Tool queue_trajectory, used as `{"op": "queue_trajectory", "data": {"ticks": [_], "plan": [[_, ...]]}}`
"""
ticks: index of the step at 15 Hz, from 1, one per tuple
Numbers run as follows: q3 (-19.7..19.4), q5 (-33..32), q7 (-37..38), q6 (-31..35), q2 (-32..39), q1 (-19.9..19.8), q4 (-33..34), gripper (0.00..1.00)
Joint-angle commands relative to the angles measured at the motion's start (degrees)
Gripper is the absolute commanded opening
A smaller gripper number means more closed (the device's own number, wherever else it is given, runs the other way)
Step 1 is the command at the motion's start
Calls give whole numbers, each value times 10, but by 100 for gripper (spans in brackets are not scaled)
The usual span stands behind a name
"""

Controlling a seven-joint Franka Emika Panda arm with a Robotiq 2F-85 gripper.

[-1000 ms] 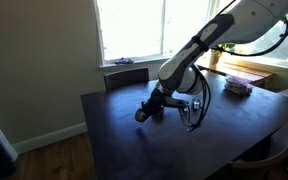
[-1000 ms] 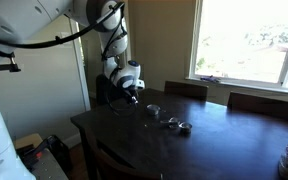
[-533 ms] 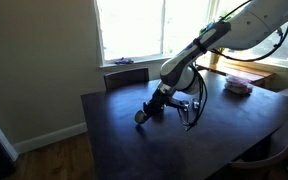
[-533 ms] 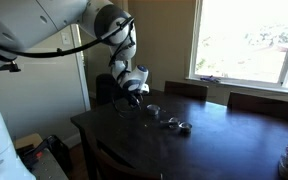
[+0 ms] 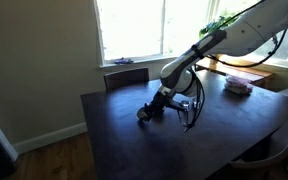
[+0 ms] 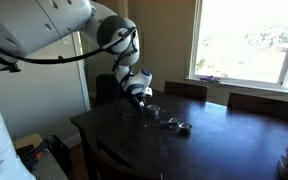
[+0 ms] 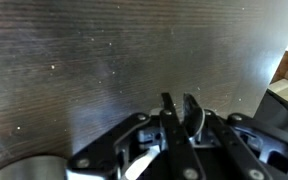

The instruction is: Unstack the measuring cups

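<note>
Wrist view: my end effector (image 7: 179,103) hangs low over the dark worktop (image 7: 84,60), its fingers drawn close together with a measuring cup between them. In an exterior view, the other measuring cups (image 6: 176,124) sit on the worktop near me, untouched.

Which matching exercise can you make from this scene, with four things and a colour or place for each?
Things:
1 table
2 measuring cups
3 flat stack
4 gripper

Colour or place:
a pinkish-white
b low over the table
c dark wood
d shiny silvery-grey

Pairs: 1-c, 2-d, 3-a, 4-b
</note>
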Motion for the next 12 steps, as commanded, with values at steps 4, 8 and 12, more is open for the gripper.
{"op": "queue_trajectory", "data": {"ticks": [4, 8, 12], "plan": [[13, 20, -14, 0, -18, -12, -22, 67], [6, 23, 0, 12, -44, -8, -48, 93], [-9, 21, 19, 39, -85, 4, -76, 100]]}}
